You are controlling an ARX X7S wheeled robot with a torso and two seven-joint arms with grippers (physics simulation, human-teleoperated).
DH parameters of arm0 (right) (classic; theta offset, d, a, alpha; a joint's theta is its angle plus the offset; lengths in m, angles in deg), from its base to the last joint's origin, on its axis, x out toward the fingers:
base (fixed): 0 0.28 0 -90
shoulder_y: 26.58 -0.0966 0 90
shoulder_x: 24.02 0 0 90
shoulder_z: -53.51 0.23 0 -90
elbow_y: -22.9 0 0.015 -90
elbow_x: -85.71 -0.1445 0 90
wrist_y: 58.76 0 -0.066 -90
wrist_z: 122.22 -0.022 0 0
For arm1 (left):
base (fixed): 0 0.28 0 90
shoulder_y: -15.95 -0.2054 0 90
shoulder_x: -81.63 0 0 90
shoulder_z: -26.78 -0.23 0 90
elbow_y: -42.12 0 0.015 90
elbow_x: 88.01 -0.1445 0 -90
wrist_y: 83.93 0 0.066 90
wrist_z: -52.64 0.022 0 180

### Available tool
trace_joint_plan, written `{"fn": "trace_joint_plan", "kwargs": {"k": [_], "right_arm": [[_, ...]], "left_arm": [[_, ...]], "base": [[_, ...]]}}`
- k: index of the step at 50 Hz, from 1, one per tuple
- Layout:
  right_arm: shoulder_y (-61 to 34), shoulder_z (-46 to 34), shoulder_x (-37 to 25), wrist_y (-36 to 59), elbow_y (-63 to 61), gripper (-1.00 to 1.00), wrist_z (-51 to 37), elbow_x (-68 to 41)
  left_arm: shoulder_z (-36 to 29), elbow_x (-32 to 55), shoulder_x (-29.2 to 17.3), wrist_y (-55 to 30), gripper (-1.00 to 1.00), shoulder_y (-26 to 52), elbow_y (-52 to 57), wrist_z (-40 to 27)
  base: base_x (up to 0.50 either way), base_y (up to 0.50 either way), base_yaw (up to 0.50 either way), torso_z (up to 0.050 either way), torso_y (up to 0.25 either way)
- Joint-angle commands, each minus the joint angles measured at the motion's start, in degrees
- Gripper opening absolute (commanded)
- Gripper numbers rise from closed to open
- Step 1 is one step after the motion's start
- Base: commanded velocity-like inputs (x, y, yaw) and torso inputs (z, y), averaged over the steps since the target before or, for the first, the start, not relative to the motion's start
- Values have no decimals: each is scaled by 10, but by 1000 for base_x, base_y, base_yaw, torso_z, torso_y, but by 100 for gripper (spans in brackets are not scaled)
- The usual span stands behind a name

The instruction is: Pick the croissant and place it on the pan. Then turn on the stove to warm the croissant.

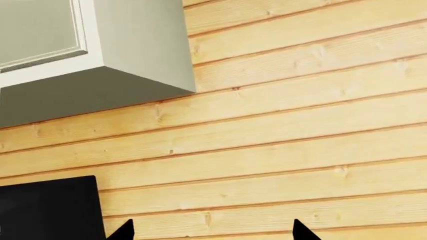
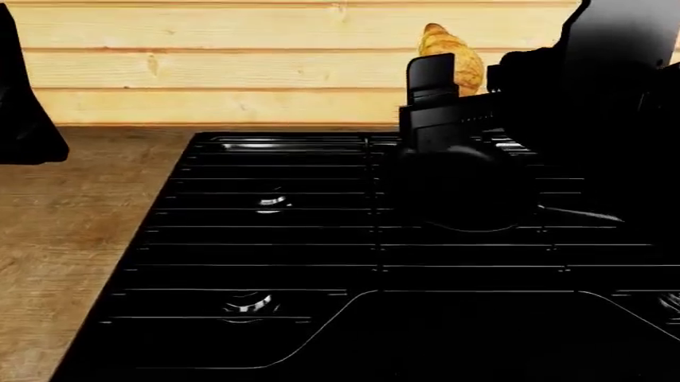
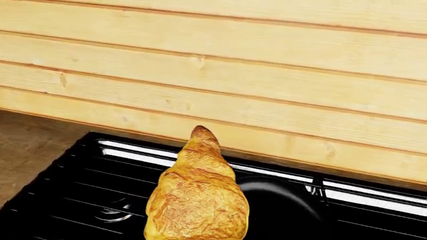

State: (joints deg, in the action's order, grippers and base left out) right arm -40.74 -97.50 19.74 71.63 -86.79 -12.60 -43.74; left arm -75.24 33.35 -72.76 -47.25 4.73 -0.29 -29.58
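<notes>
The golden croissant (image 2: 451,49) hangs in the air above the back of the stove (image 2: 276,239), with my right gripper (image 2: 463,79) shut on its lower part. In the right wrist view the croissant (image 3: 198,195) points up toward the wall and hides the fingers. The round black pan (image 3: 283,207) sits on the grates just below and beyond it. From the head, the pan (image 2: 467,195) lies under the gripper, its thin handle (image 2: 579,213) pointing right. My left gripper (image 1: 213,235) is open and holds nothing; it faces the wooden wall, well clear of the stove.
A plank wall (image 2: 212,64) runs behind the stove, with brown wooden counter (image 2: 75,223) to the left. Metal burner caps (image 2: 272,202) show among the grates. The left wrist view takes in a grey wall cabinet (image 1: 100,50) and a black box (image 1: 50,207). The left arm (image 2: 21,103) hangs at the far left.
</notes>
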Motion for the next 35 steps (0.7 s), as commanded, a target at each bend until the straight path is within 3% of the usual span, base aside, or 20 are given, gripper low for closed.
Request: {"fn": "trace_joint_plan", "kwargs": {"k": [1,25,35], "right_arm": [[-48,-11,8,53,62,-100,2,-27],[-107,-108,40,141,194,-100,-72,-177],[-90,-126,43,153,207,-100,-64,-160]], "left_arm": [[-3,2,-2,4,100,5,3,1],[-15,13,-13,10,100,27,3,-6],[-14,9,-18,13,100,23,5,-1]], "base": [[500,1,0,0,0],[8,5,0,0,0],[0,0,0,0,0]]}}
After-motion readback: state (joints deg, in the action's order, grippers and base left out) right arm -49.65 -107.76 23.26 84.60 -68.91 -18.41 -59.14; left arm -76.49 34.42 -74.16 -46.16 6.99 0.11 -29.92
